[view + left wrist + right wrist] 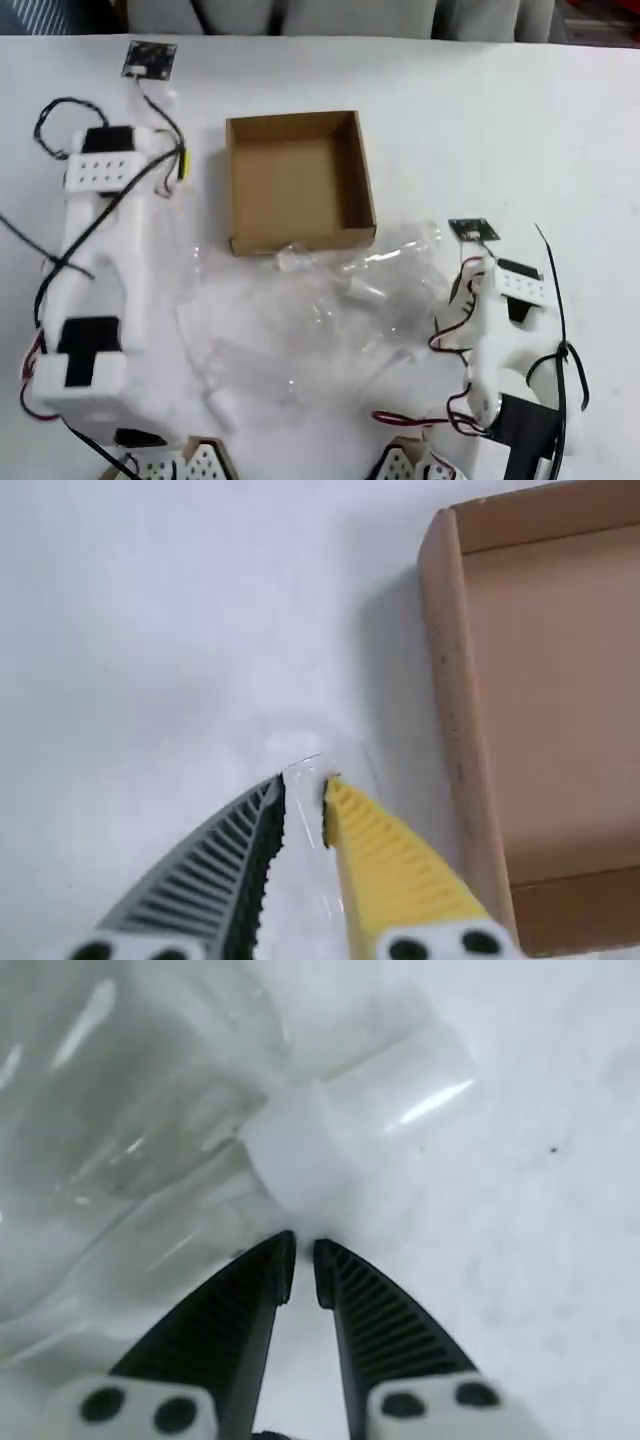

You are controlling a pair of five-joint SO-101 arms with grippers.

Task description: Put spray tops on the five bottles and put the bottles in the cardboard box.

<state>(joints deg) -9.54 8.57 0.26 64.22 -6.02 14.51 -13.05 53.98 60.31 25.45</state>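
bottles [320,300] sit heaped right by the cardboard box [295,180], probably for easy reach; right tool [305,1245] nearly pressed together, empty, at a white cap [300,1155]; left tool [303,785] nearly closed, at a clear bottle.

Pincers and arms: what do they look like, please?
The left pincer is ribbed, half grey, half yellow; the right pincer is ribbed and black. The left arm and right arm are white with black parts, black and red cables.

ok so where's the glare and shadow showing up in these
high view: clear bottles barely stand out on the white table, just faint glints; right wrist view: a bright glare streak on a bottle; left wrist view: soft shadow on the table beside the cardboard box
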